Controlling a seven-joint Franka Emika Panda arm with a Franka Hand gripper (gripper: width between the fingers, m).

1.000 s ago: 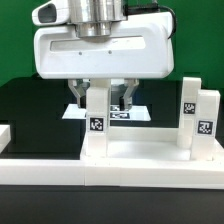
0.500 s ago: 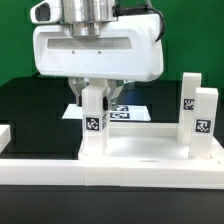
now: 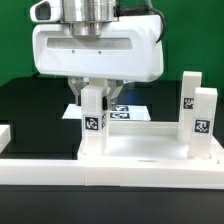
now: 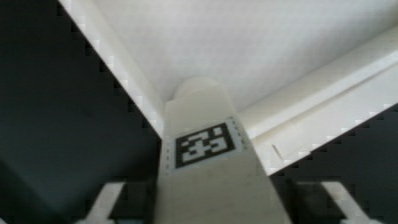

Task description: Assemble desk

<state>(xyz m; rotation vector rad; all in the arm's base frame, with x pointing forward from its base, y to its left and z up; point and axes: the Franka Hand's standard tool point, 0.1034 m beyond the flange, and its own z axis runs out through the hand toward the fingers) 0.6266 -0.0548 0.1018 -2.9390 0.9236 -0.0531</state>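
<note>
Four legs are being seen standing upright in the exterior view, one mostly hidden behind the clamped leg, counted from that view's left; the first leg [image 3: 93,120] is being clamped between the two fingers of the gripper [image 3: 96,98], its tag facing the camera, and it is standing on the panel [image 3: 140,145]; whether its foot is seated in the panel cannot be told; in the wrist view the same leg [image 4: 214,150] is being shown rising between the two fingertips [image 4: 107,200], with one tag on its face and the panel [image 4: 267,50] lying beyond it. Behind the gripper one marker board [image 3: 135,110] is being seen flat on the black table [image 3: 25,105]. Toward the exterior view's right, two more legs are being shown one behind the other at the panel's two right corners; the third leg [image 3: 189,108] and the fourth leg [image 3: 205,120] are each carrying one tag. One rail [image 3: 110,178] is being seen running along the front, just beside the panel.
</note>
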